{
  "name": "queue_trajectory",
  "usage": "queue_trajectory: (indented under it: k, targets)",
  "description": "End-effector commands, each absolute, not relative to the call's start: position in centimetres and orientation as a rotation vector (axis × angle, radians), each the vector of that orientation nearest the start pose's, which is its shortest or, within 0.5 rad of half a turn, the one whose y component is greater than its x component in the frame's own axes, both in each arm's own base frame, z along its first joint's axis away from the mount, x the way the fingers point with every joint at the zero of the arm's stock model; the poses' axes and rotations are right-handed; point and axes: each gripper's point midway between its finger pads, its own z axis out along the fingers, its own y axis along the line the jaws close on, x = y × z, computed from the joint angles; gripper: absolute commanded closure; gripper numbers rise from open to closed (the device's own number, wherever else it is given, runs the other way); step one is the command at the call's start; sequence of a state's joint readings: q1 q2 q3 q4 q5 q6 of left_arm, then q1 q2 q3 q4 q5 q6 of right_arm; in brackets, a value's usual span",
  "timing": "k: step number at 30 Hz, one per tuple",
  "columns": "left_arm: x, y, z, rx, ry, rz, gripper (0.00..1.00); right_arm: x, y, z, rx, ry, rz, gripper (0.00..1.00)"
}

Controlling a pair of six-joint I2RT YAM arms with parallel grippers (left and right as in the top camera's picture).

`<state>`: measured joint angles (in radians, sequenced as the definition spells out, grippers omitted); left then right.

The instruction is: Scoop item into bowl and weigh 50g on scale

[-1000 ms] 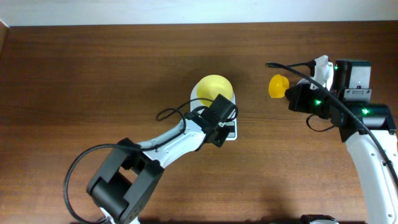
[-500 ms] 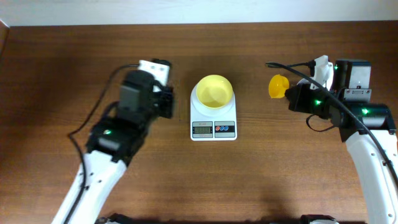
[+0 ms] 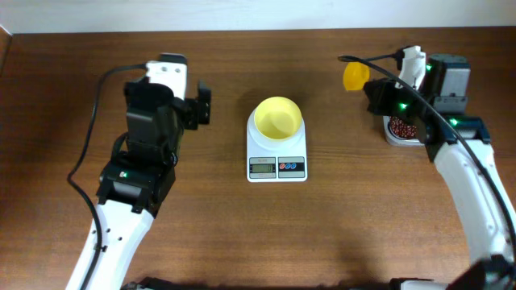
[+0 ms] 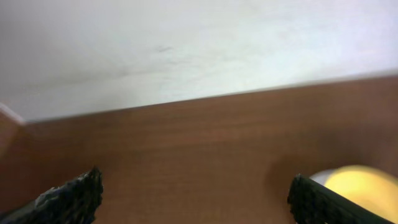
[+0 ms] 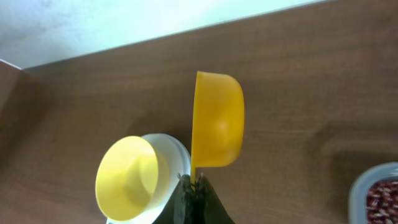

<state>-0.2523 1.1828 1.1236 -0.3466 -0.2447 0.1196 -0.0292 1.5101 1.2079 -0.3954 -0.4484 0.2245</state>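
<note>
Beans (image 3: 400,127) in one tub (image 3: 389,138) — one bowl (image 3: 278,121), one scale (image 3: 278,154), one scoop (image 3: 355,76).

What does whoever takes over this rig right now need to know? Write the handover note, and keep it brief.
Left gripper: open, empty, left of the scale.
Right gripper: shut on the handle of the yellow scoop, held up beside the tub on the bowl's side; no beans show in it.
Things: the bowl sits on the scale and looks empty. The beans are in the tub at the right, partly hidden.
Done: bowl placed on the scale.
Left: scoop beans, tip them into the bowl, stop at 50 g. The display is too small to read.
</note>
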Motion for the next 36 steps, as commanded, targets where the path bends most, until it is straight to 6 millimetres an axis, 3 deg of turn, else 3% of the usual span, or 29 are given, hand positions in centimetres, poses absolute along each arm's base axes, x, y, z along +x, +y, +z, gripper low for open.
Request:
queue_trajectory:
  k: [1,4,9,14,17,19,36]
  targets:
    - [37.1,-10.8,29.2,0.659,1.937,-0.01,0.01,43.4,7.4,21.0,0.029,2.263,0.707,0.96]
    - [34.7,-11.7,27.3,0.744,2.049,-0.114,0.01,43.4,7.4,21.1,0.03,2.263,0.707,0.96]
    - [30.9,-12.6,28.6,0.828,2.149,-0.249,0.01,42.6,8.5,21.2,-0.004,2.27,0.796,0.96]
    - [30.8,-12.5,28.6,0.828,2.153,-0.249,0.01,39.7,10.3,20.2,-0.008,2.367,0.98,0.96]
    - [30.5,-12.5,28.4,0.831,2.167,-0.253,0.01,37.9,12.0,21.2,-0.057,2.357,1.183,0.96]
    - [30.4,-12.5,28.3,0.832,2.173,-0.253,0.01,37.2,11.8,21.4,-0.036,2.358,1.255,0.96]
    - [30.2,-12.6,28.2,0.838,2.179,-0.269,0.01,36.5,11.0,20.4,-0.008,2.411,1.22,0.96]
